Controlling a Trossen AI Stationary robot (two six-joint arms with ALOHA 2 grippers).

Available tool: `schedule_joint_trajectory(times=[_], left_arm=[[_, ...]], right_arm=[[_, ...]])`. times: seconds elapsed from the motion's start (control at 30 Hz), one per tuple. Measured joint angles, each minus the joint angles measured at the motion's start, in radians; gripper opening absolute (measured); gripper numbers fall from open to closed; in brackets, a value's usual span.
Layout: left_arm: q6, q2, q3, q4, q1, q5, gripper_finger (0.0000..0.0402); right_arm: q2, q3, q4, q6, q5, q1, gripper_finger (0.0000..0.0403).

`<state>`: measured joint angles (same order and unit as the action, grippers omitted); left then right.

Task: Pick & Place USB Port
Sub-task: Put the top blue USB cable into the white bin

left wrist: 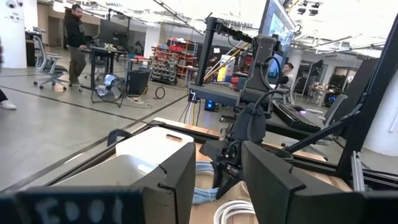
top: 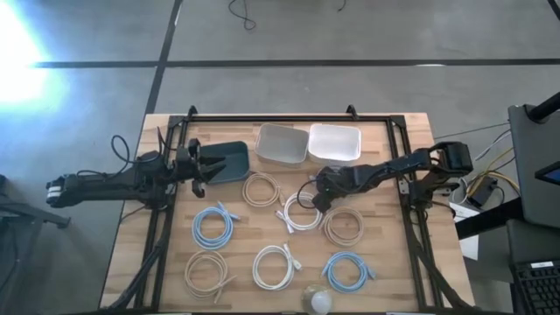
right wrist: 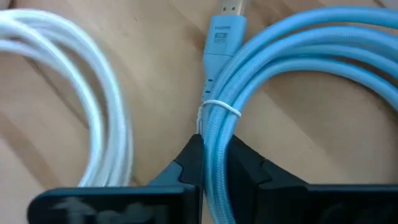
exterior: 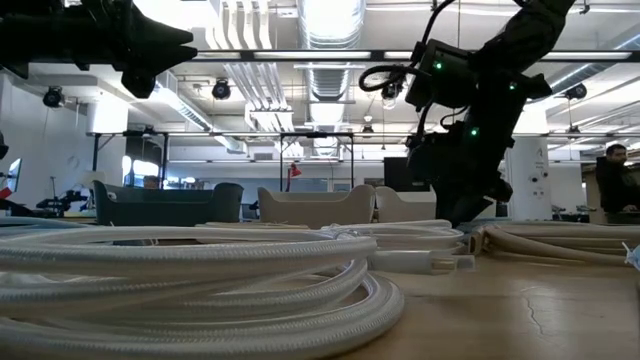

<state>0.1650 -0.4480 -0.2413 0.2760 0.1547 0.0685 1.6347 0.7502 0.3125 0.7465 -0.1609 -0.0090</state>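
Nearest me: blue HDMI cable (right wrist: 261, 74), braided, round-section, bound by 1 thin tie, flat plug (right wrist: 222, 31) pointing away. My right gripper (right wrist: 214, 152) is pinched tight on its strands, low over mid-surface (top: 385, 262). A white braided coil (right wrist: 93, 93) lies just beside it.

Overhead I count 7 looped coils on the wood-plank surface: 3 beige, 2 white, 2 blue. At the far edge are 1 grey and 1 white rectangular tub (top: 283, 143) w/ rounded corners, touching each other, and 1 dark tray (top: 229, 162) beside them. My left gripper (top: 199, 164) hovers by the dark tray, fingers spread, holding nothing.
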Motion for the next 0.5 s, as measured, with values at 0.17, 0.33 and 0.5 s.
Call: schedule_joint_trajectory(times=[0.17,0.33,0.5], left_arm=[[0.0,0.0,0.0,0.0,0.0,0.0,0.0136],[0.0,-0.002,0.0,-0.004,-0.001,0.0,0.0135],[0.0,-0.014,0.0,-0.007,-0.001,0.002,0.0135]], right_arm=[[-0.05,-0.003,0.046,-0.025,0.09,0.023,0.0044],[-0.116,0.004,0.094,-0.061,0.102,0.054,0.0043],[-0.194,0.008,0.078,-0.105,0.08,0.07,0.0037]])
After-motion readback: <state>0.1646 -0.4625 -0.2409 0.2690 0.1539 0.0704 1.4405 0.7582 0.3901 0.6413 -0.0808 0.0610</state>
